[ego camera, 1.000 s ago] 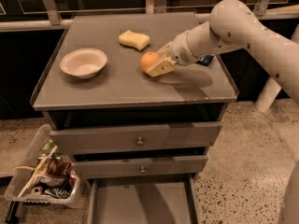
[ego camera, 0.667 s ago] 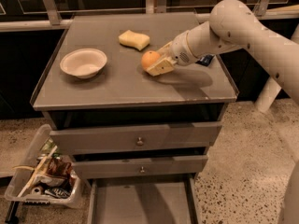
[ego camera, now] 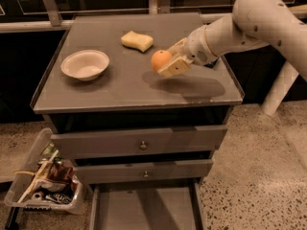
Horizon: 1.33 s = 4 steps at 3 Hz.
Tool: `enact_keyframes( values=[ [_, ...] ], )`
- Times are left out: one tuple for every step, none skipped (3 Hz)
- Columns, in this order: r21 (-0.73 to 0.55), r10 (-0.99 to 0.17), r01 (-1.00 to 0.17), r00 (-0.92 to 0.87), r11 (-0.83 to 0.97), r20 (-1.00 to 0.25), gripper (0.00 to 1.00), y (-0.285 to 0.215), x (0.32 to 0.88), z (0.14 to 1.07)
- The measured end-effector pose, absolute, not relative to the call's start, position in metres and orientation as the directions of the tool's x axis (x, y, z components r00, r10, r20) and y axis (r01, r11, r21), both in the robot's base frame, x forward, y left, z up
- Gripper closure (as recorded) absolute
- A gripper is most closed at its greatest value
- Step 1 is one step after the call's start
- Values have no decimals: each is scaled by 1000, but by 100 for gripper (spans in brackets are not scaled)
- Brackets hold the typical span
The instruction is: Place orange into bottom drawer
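The orange (ego camera: 159,60) is small and round and sits between the fingers (ego camera: 173,67) of my gripper (ego camera: 167,57), which is shut on it. The orange hangs a little above the grey cabinet top (ego camera: 120,87), right of centre, and a shadow lies under it. My white arm reaches in from the upper right. The bottom drawer (ego camera: 144,207) is pulled open at the bottom of the frame. It is a shallow grey tray, its floor is bare, and it lies well below and in front of the orange.
A white bowl (ego camera: 85,64) stands at the left of the cabinet top. A pale yellow sponge (ego camera: 136,40) lies at the back centre. Two upper knobbed drawers (ego camera: 143,143) are closed. A clear bin of snack packets (ego camera: 43,183) stands on the floor at lower left.
The gripper has lifted the orange off the cabinet top and moved it slightly up and to the right. The bowl, sponge and drawers have not moved.
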<state>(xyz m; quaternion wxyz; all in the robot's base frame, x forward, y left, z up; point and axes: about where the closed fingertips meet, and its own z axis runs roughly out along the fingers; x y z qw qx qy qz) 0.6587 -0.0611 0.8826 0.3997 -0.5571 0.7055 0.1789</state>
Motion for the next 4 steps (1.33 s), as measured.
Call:
enact_keyframes(
  values=[
    [-237,-660,-929,-12,286,-751,100,-73,622,907],
    [-292,-698,-914,15,280,-716,100,-93,580,923],
    [-330,-733,-900,18,284,-680,100,-111,536,926],
    [-359,-758,-890,25,280,-652,100,-120,489,922]
  ],
)
